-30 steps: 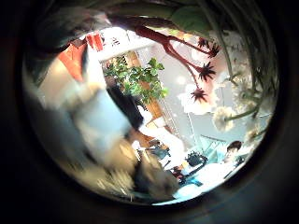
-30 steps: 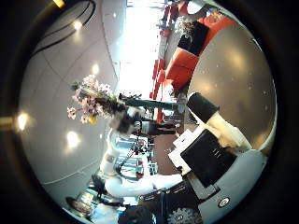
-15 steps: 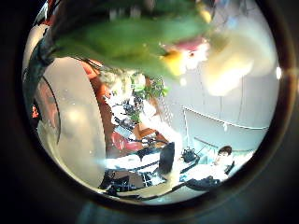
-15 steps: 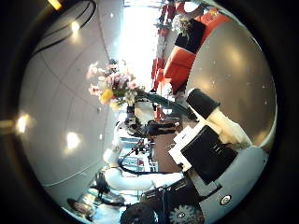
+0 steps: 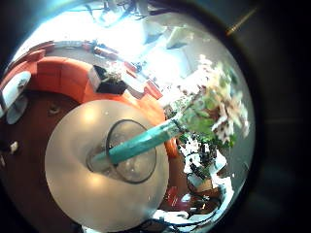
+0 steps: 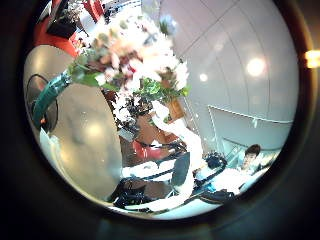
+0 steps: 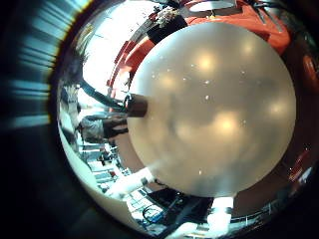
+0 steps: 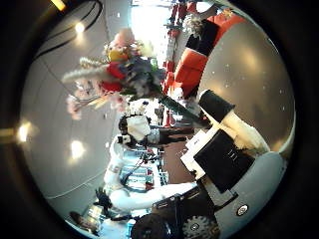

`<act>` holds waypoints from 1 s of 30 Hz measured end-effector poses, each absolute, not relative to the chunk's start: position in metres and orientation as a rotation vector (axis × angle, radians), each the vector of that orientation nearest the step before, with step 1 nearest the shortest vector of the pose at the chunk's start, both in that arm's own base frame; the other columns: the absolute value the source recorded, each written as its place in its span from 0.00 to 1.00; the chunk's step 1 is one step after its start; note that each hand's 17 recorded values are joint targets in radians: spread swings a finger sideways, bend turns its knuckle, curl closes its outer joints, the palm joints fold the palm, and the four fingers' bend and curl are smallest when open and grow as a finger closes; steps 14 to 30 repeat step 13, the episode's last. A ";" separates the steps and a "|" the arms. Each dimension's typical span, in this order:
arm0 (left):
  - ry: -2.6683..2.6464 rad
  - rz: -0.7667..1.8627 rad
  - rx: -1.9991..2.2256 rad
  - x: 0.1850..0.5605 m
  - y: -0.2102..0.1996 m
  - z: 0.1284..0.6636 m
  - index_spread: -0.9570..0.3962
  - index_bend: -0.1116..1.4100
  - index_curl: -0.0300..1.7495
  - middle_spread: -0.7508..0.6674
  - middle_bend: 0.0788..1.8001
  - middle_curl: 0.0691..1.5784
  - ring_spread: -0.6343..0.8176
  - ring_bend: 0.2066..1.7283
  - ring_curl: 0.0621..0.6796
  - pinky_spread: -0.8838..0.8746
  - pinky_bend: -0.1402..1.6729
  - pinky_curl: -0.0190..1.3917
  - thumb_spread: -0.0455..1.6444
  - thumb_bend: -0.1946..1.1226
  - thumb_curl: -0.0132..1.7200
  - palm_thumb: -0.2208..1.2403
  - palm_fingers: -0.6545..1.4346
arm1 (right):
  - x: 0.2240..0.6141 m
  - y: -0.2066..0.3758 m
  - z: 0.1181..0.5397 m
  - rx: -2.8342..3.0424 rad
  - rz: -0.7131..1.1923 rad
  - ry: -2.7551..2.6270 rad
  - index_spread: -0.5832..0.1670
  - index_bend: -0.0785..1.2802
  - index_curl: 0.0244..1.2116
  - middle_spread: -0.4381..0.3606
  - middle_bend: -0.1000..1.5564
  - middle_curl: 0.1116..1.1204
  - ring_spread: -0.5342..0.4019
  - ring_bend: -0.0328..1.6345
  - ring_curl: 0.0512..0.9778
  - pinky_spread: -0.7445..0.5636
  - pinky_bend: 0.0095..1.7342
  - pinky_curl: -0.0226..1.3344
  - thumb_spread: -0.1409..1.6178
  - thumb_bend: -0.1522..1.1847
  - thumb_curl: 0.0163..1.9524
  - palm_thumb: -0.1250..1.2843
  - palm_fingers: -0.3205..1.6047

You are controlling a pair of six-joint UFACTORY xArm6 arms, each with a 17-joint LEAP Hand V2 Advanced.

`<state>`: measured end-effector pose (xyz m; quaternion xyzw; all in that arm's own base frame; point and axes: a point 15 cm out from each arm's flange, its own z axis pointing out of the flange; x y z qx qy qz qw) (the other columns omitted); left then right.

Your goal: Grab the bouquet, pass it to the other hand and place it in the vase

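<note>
The round bench (image 5: 78, 184) fills the middle of the left hand's little-finger-side frame, with the vase (image 5: 154, 160) standing on it near the centre. The bouquet (image 5: 209, 102) stands in the vase, and its wrapped stem (image 5: 136, 144) crosses the vase's mouth.

The blooms look top-heavy, so a slack hold could let the bunch swing and miss the mouth.

The right hand (image 8: 224, 149) shows only partly and the left hand not at all, so I can't tell how either hand's fingers are set.
</note>
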<state>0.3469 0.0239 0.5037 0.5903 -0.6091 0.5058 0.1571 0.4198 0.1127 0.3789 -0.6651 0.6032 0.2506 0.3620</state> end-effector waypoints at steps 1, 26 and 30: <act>-1.759 1.413 1.721 0.339 0.021 0.505 0.87 0.17 0.18 0.99 0.05 0.14 0.94 0.21 0.16 0.86 0.18 0.25 0.49 0.12 0.21 0.23 0.26 | 0.418 0.110 0.378 -1.735 0.630 1.563 0.40 0.20 0.33 0.58 0.17 0.23 0.73 0.31 0.17 0.94 0.24 0.17 0.63 0.09 0.29 0.70 0.38; -1.905 0.997 1.927 0.264 -0.021 0.492 0.88 0.17 0.16 0.98 0.06 0.11 0.93 0.19 0.18 0.86 0.19 0.24 0.50 0.12 0.21 0.25 0.28 | 0.386 0.100 0.379 -1.921 0.495 1.666 0.40 0.20 0.34 0.57 0.17 0.22 0.72 0.32 0.17 0.94 0.24 0.17 0.64 0.09 0.28 0.67 0.38; -1.905 0.997 1.927 0.264 -0.021 0.492 0.88 0.17 0.16 0.98 0.06 0.11 0.93 0.19 0.18 0.86 0.19 0.24 0.50 0.12 0.21 0.25 0.28 | 0.386 0.100 0.379 -1.921 0.495 1.666 0.40 0.20 0.34 0.57 0.17 0.22 0.72 0.32 0.17 0.94 0.24 0.17 0.64 0.09 0.28 0.67 0.38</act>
